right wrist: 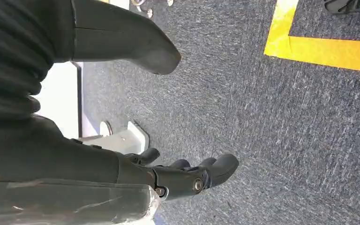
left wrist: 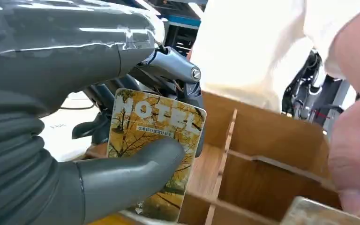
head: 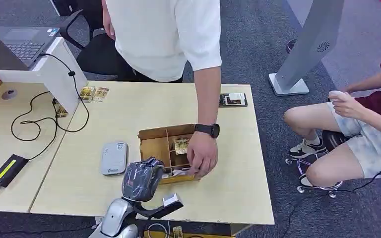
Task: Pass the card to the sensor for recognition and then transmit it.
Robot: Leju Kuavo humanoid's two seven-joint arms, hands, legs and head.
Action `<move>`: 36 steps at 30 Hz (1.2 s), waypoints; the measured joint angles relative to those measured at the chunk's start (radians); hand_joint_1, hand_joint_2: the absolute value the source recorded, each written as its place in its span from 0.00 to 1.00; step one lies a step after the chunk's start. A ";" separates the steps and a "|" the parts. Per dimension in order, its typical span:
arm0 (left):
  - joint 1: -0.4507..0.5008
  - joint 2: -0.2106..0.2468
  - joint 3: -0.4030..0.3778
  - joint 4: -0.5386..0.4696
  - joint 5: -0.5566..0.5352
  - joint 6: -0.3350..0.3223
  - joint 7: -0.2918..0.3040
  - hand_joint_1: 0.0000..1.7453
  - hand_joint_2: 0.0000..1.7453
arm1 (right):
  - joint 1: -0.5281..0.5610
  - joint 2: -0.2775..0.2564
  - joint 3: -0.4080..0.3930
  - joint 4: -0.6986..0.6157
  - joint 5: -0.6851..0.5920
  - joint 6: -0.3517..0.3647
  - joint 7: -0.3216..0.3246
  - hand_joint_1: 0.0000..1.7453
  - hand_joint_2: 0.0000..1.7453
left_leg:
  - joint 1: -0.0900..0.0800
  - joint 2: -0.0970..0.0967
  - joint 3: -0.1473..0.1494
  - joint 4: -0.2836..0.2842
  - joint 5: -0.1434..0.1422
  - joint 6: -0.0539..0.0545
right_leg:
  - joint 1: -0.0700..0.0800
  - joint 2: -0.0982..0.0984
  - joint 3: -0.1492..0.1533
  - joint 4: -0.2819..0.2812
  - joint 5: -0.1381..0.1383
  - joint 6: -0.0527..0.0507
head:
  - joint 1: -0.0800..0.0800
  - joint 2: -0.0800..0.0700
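My left robot hand (left wrist: 75, 140) grasps the card (left wrist: 157, 140), a yellow card printed "HOTEL" with a tree picture. The thumb presses across the card's printed face and the darker fingers (left wrist: 178, 75) back it from behind, so the card stands nearly upright in the grip. In the head view my left robot hand (head: 141, 179) hangs over the worktop (head: 129, 111) at the left edge of the cardboard divider box (head: 154, 135). The card sensor (head: 114, 157), a flat grey unit, lies on the worktop at 9 o'clock from that hand, just beside it. A person's hand (head: 202, 156) rests in the box at 3 o'clock from my hand. My right robot hand (right wrist: 187, 176) hangs above the carpet floor (right wrist: 272, 131), released, fingers loosely curled, grasping nothing.
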State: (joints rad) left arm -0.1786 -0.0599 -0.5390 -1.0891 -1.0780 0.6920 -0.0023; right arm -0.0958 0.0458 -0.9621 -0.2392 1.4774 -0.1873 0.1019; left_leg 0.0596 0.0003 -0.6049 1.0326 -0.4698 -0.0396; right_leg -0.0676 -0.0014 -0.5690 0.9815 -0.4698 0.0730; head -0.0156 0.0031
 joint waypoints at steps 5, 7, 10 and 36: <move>-0.002 0.002 0.000 -0.035 0.050 -0.005 0.000 1.00 1.00 | 0.003 0.000 0.010 0.000 -0.011 0.000 0.003 0.00 1.00 | 0.000 0.000 0.000 0.000 0.000 0.000 | 0.000 0.000 0.000 0.000 0.000 0.000 | 0.000 0.000; -0.005 0.002 0.001 -0.044 0.059 -0.005 -0.001 1.00 1.00 | 0.003 0.000 0.014 0.000 -0.011 0.000 0.003 0.00 1.00 | 0.000 0.000 0.000 0.000 0.000 0.000 | 0.000 0.000 0.000 0.000 0.000 0.000 | 0.000 0.000; -0.011 0.002 0.003 -0.055 0.070 -0.004 -0.001 1.00 1.00 | 0.003 0.000 0.017 0.000 -0.011 -0.001 0.006 0.00 1.00 | 0.000 0.000 0.000 0.000 0.000 0.000 | 0.000 0.000 0.000 0.000 0.000 0.000 | 0.000 0.000; -0.058 0.018 0.012 -0.100 0.137 -0.006 -0.023 1.00 1.00 | 0.003 0.000 0.042 0.000 -0.017 0.000 0.012 0.00 1.00 | 0.000 0.000 0.000 0.000 0.000 0.000 | 0.000 0.000 0.000 0.000 0.000 0.000 | 0.000 0.000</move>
State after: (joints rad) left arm -0.2366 -0.0416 -0.5268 -1.1891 -0.9411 0.6862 -0.0256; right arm -0.0931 0.0458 -0.9201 -0.2392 1.4603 -0.1873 0.1141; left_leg 0.0596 0.0003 -0.6051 1.0326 -0.4701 -0.0392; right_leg -0.0676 -0.0014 -0.5689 0.9816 -0.4698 0.0729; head -0.0156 0.0031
